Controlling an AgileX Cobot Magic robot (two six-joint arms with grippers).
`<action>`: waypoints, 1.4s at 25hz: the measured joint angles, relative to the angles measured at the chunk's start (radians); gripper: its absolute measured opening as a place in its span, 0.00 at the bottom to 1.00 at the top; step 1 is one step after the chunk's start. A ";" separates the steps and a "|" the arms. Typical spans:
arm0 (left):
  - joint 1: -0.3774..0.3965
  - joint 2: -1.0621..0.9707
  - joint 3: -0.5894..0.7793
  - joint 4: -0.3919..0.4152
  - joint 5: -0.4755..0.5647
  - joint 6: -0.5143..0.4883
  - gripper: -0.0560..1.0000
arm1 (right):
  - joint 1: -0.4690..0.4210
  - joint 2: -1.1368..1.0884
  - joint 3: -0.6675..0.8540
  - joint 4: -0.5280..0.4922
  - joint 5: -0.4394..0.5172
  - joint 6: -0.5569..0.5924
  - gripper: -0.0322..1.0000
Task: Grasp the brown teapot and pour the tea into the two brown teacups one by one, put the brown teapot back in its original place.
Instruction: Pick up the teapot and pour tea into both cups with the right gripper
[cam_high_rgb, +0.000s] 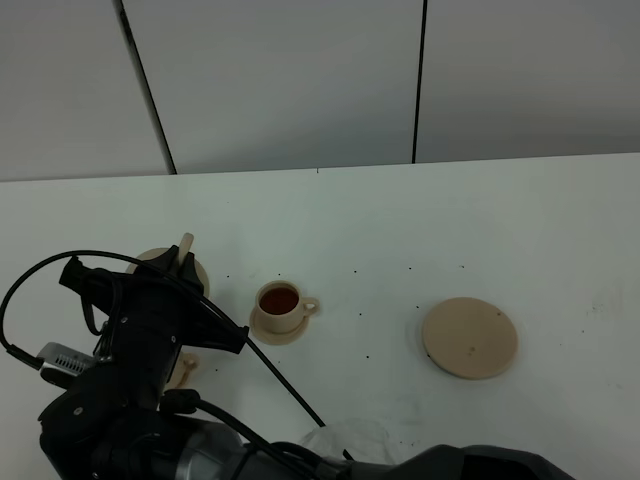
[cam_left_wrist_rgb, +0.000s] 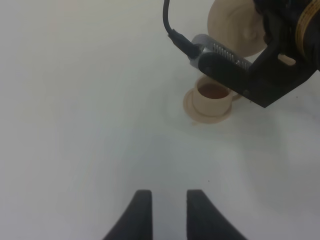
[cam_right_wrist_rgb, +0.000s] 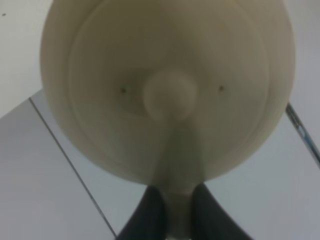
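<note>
Tilting teapot (cam_right_wrist_rgb: 167, 90) over far-left cup (cam_high_rgb: 186, 368), right tool (cam_right_wrist_rgb: 172, 210) clenched on handle; we are pouring slowly, spout centred; left tool (cam_left_wrist_rgb: 165, 212) released.

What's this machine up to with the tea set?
It is serving tea. The right gripper is shut on the teapot by its handle and holds it tipped at the left of the table, above a second cup that the arm mostly hides. The middle cup already has tea in it. The plate where the pot belongs sits bare on the right. The left gripper hangs over bare table, holding nothing.
</note>
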 joint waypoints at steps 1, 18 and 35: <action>0.000 0.000 0.000 0.000 0.000 0.000 0.28 | 0.000 0.000 0.000 0.000 0.000 0.000 0.12; 0.000 0.000 0.000 0.000 0.000 -0.001 0.28 | 0.000 0.000 0.000 0.000 -0.002 0.000 0.12; 0.000 0.000 0.000 0.000 0.000 -0.001 0.28 | 0.000 0.000 0.000 0.000 -0.003 0.000 0.12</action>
